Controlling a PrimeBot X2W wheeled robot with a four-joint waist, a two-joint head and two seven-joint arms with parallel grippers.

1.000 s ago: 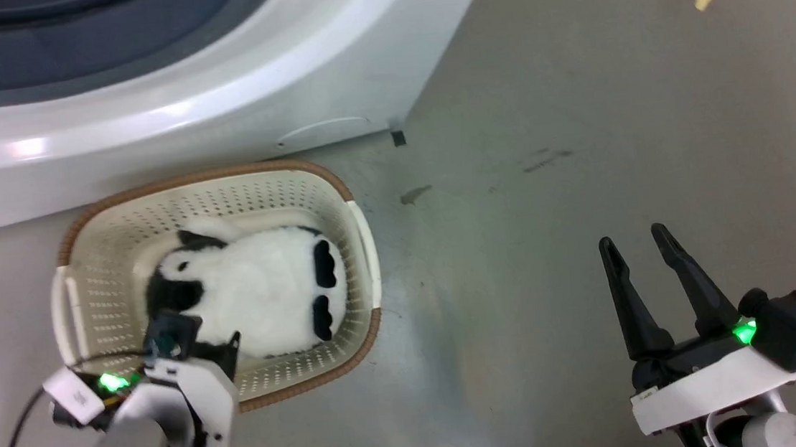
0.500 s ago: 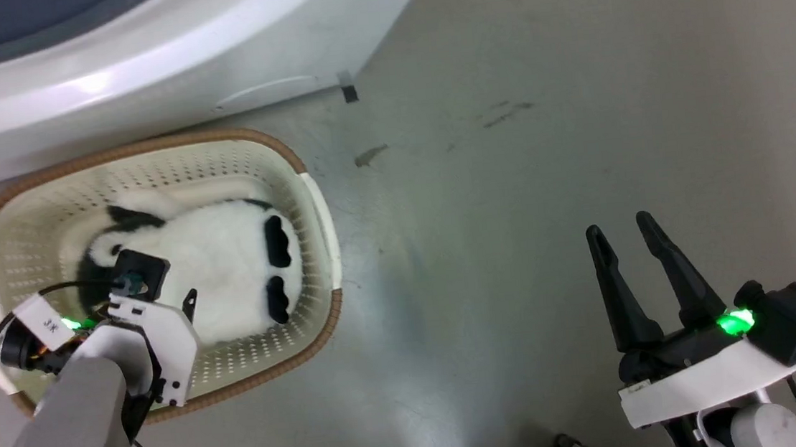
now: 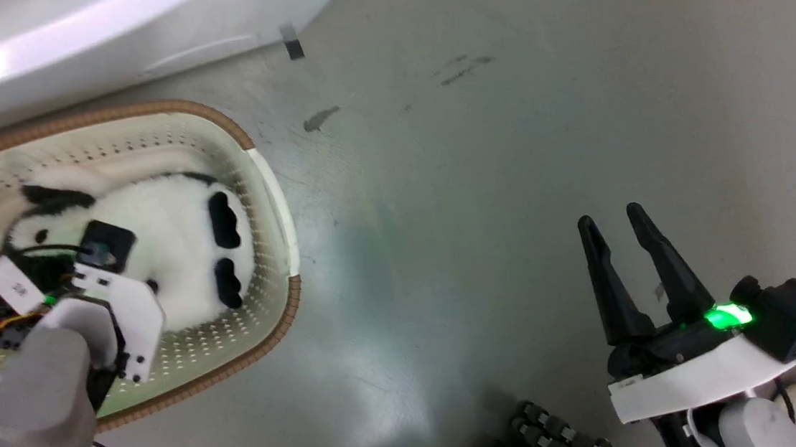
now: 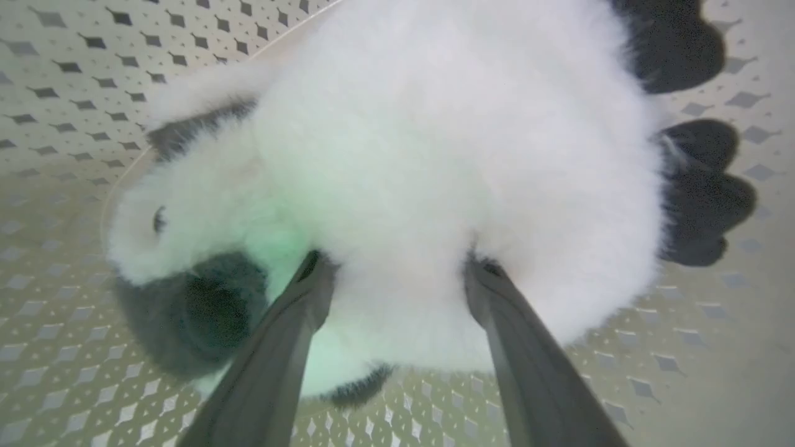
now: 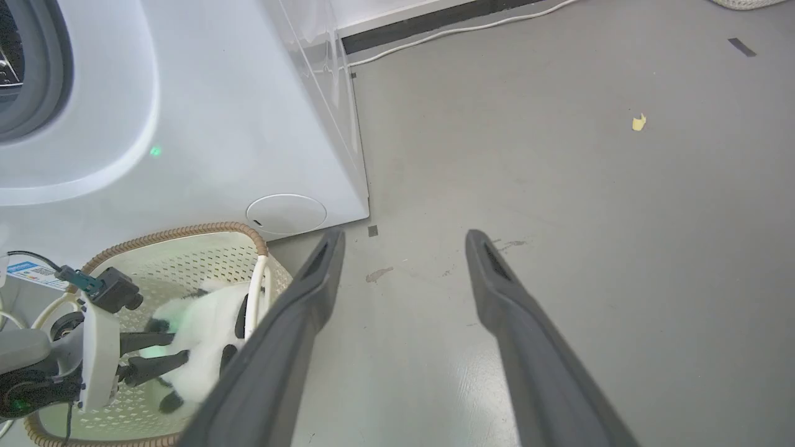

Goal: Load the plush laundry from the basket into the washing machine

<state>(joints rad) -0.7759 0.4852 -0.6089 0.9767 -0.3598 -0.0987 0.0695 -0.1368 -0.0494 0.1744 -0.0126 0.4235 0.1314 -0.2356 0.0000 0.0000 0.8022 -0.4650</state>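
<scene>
Plush laundry (image 3: 177, 257): left of head frame, lying in basket (image 3: 247, 143) | my left hand (image 4: 397, 267): spread astride its fur, not closed | my right hand (image 3: 609, 216): spread, idle | risk: a shallow pinch may catch fluff alone, so toy slips on lift.

it is looking like a plain laundry corner — a white washing machine (image 5: 186, 124) is standing on bare, scuffed grey floor (image 3: 505, 135), a basket (image 3: 143, 107) is sitting just beside it, a white cable (image 5: 447, 35) is trailing along the foot of the wall (image 5: 385, 11).
</scene>
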